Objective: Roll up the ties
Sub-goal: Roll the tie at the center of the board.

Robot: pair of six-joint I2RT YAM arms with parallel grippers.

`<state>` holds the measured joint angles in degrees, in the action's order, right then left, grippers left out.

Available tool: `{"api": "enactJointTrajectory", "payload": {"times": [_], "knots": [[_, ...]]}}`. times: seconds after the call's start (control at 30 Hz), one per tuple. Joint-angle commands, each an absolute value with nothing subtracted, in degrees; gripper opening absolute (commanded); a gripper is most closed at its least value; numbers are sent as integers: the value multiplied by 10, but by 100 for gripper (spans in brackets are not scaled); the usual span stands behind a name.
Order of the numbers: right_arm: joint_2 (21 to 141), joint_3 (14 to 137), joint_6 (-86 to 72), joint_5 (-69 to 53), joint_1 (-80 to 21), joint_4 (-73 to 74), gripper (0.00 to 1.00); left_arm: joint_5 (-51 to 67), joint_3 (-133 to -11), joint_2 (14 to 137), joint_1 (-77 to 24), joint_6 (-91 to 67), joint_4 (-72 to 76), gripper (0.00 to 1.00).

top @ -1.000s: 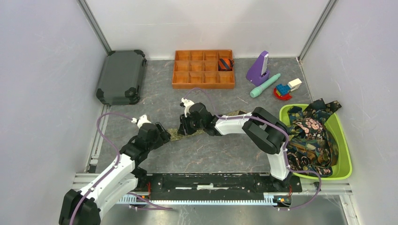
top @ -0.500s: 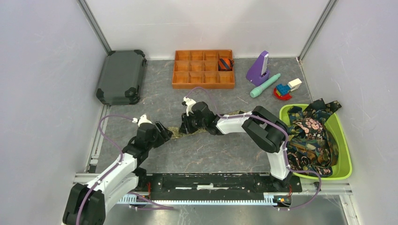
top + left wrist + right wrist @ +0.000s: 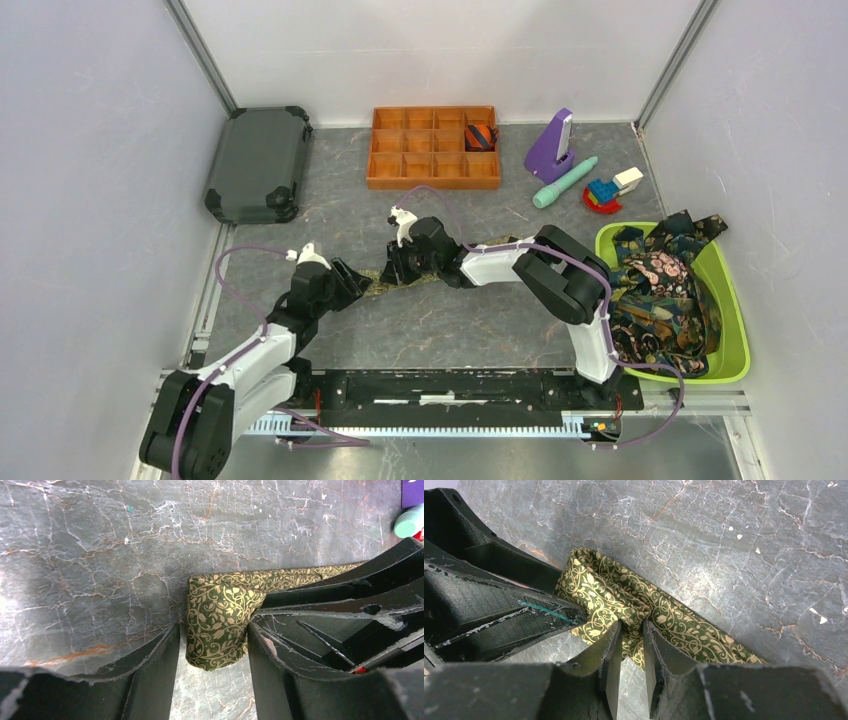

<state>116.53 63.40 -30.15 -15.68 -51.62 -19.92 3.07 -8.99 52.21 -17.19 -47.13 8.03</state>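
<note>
The left gripper [image 3: 213, 632] stands low over the grey marbled table surface [image 3: 450, 325], left of its middle. Its jaws straddle the folded end of the olive-green necktie with a gold vine pattern [image 3: 220, 612]. One finger touches the cloth and the other sits just off it, so nothing is clamped there yet.

From that end the tie lies flat and runs rightward across the middle of the surface. Just beside the fold, the right gripper [image 3: 631, 626] is closed narrowly on a bunched pleat of the same tie and pins it.

The step in hand looks like starting the roll. The first turn is formed, but most of the length is flat. The next move probably needs the left jaws to seize the fold and turn it over along the strip, while the right hold gives way without dragging the soft cloth askew.

Further right, an orange-navy striped rolled tie [image 3: 481, 135] sits in a far-row compartment of the orange divided tray [image 3: 432, 184]. Dark patterned ties [image 3: 660, 290] fill the lime-green plastic bin [image 3: 737, 330] at the right edge.
</note>
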Motion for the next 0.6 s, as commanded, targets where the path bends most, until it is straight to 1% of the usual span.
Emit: {"api": "enactJointTrajectory", "payload": {"times": [0.0, 0.13, 0.37, 0.47, 0.57], "knots": [[1185, 634, -289, -156, -514, -202, 27, 47, -82, 541, -167, -482, 137, 58], [1187, 634, -289, -156, -514, -204, 27, 53, -80, 566, -166, -482, 166, 55], [1189, 639, -289, -157, -513, -202, 27, 75, -89, 605, -167, -483, 199, 41], [1188, 642, -289, -158, -513, -201, 27, 81, -90, 602, -167, -483, 196, 38], [1183, 643, -288, -162, -514, -198, 28, 79, -94, 592, -167, -477, 178, 32]]}}
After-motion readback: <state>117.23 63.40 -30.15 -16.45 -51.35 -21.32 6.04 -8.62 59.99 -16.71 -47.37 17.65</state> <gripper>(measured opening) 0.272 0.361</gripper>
